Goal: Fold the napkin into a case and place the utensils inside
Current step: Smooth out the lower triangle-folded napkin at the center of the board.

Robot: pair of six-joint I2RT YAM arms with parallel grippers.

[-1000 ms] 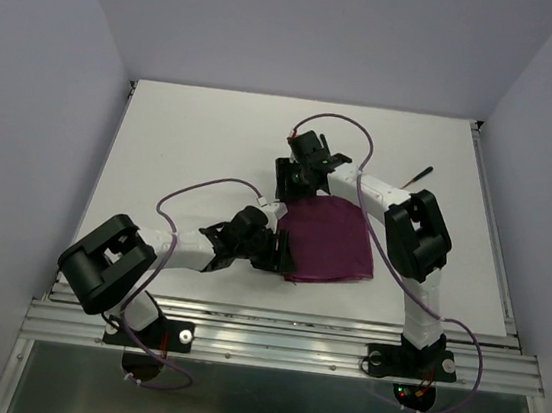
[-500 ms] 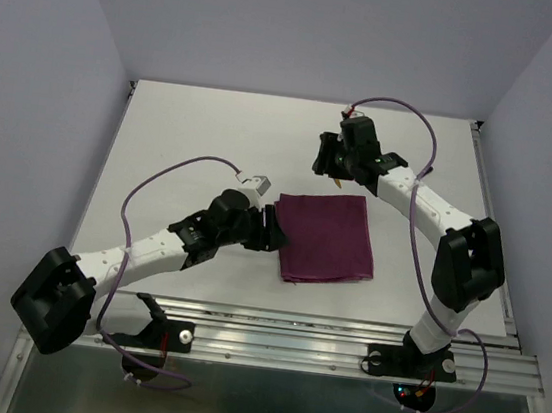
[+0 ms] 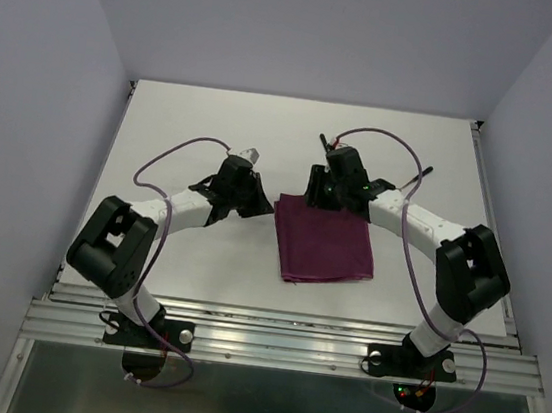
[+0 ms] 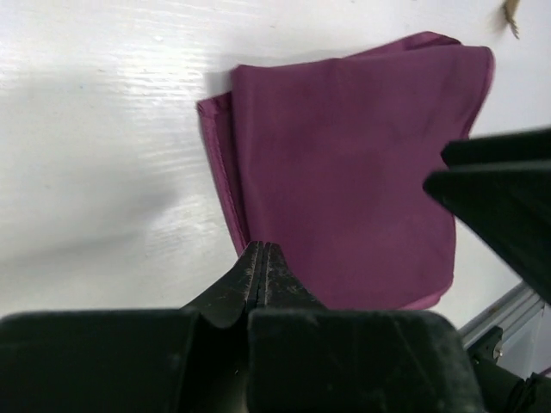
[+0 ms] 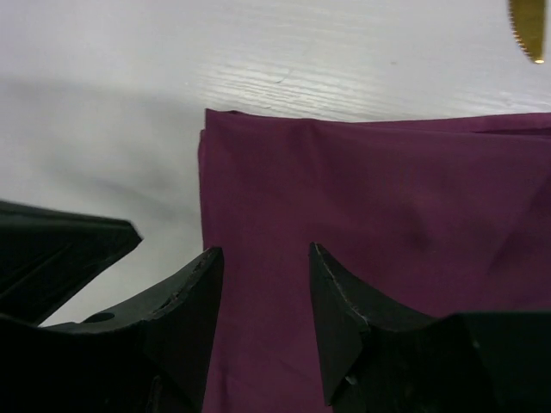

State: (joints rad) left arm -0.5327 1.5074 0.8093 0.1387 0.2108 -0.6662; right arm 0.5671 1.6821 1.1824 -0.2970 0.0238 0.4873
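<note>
Magenta napkin (image 3: 327, 241): folded flat.
Left gripper (image 4: 261, 251): jaws pressed together at its left edge.
Right gripper (image 5: 263, 254): jaws parted over its far edge.

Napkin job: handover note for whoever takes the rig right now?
Left gripper: shut, tips at the napkin's left edge; can't tell whether it pinches cloth.
Right gripper: open, over the napkin's far edge, holding nothing.
Done: napkin folded into a flat, layered rectangle, not yet a narrow case.
Utensils: dark slender utensil lies off to the far right; gold serrated tip shows just beyond the far edge. Neither is inside.
Left: finish the case, insert both.
</note>
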